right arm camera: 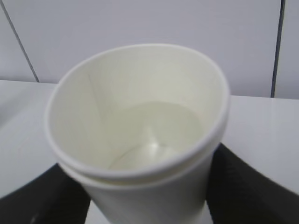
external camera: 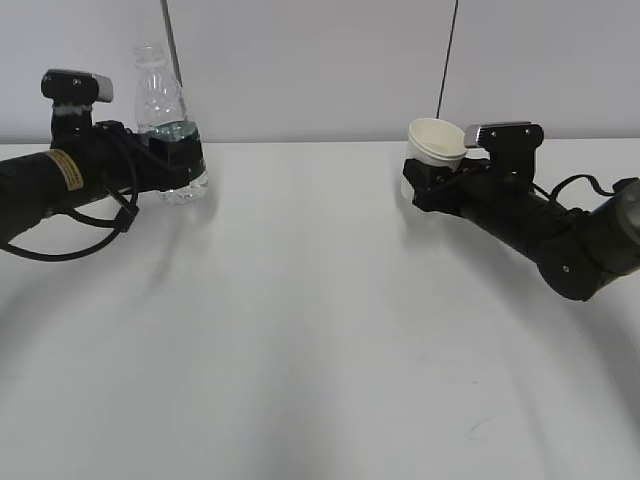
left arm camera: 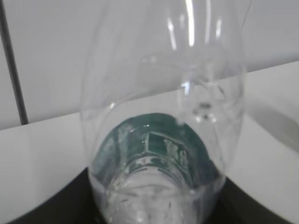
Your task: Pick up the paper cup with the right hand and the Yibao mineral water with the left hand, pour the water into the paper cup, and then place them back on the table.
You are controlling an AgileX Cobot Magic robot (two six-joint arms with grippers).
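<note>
My right hand (external camera: 432, 182) grips the cream paper cup (external camera: 436, 142), water inside; left hand (external camera: 172, 160) clamps the clear green-labelled Yibao mineral water (external camera: 165, 110), far left of it. Next: set both down.

A bare lab test bench: plain white table (external camera: 320, 350) against a blank grey-white wall (external camera: 320, 60).

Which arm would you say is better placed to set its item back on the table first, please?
Probably the right: the left gripper holds the Yibao mineral water upright, still higher above the table. The right gripper holds the paper cup tilted, with water inside.
</note>
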